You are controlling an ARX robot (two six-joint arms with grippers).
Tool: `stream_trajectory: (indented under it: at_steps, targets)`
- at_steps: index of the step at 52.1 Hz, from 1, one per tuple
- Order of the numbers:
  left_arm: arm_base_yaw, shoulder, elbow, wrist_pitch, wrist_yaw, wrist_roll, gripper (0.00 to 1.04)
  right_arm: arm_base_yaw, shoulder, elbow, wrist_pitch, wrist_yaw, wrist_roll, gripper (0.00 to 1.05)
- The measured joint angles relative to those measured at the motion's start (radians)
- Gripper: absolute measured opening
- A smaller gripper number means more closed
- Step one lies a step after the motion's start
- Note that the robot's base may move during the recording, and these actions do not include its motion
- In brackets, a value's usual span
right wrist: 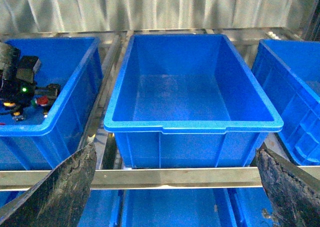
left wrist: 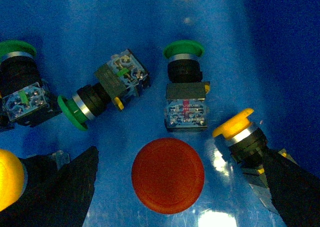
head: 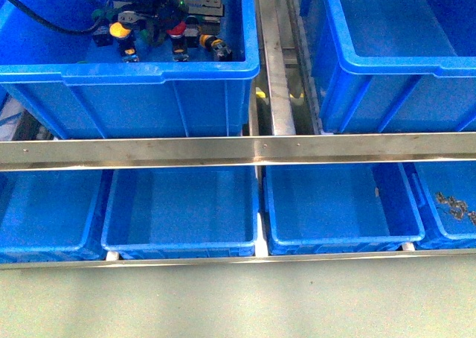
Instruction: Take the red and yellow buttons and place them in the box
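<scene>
Left hand (left wrist: 178, 154): released, dark fingers (left wrist: 65, 187) spread wide on either side of the red button (left wrist: 168, 176), not gripping it. The button stands cap up on the floor of the far-left bin (head: 149, 74).
Yellow button (left wrist: 235, 126): tilted, just beside one finger.
Second yellow cap (left wrist: 7, 179): by the other finger, partly cut off.
Green switches (left wrist: 183, 49): three, lying on their sides. They are plain only from the left wrist; the front view makes out little more than red and yellow caps beneath the arm.
Right hand (right wrist: 176, 151): released, grasping nothing, hanging before the neighbouring bin (right wrist: 192, 124). Only its own wrist view shows it.
Contact-block labels: too blurred to read.
</scene>
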Motion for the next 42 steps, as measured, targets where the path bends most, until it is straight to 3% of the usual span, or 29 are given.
stream_trajectory:
  at_steps: [25,42]
  targets:
    - [0.017,0.114,0.202,-0.134,0.009,-0.036,0.97,0.0,0.0,0.0,0.0,0.0,0.0,0.97]
    - [0.018,0.116,0.185,-0.125,0.011,-0.048,0.97,0.0,0.0,0.0,0.0,0.0,0.0,0.97]
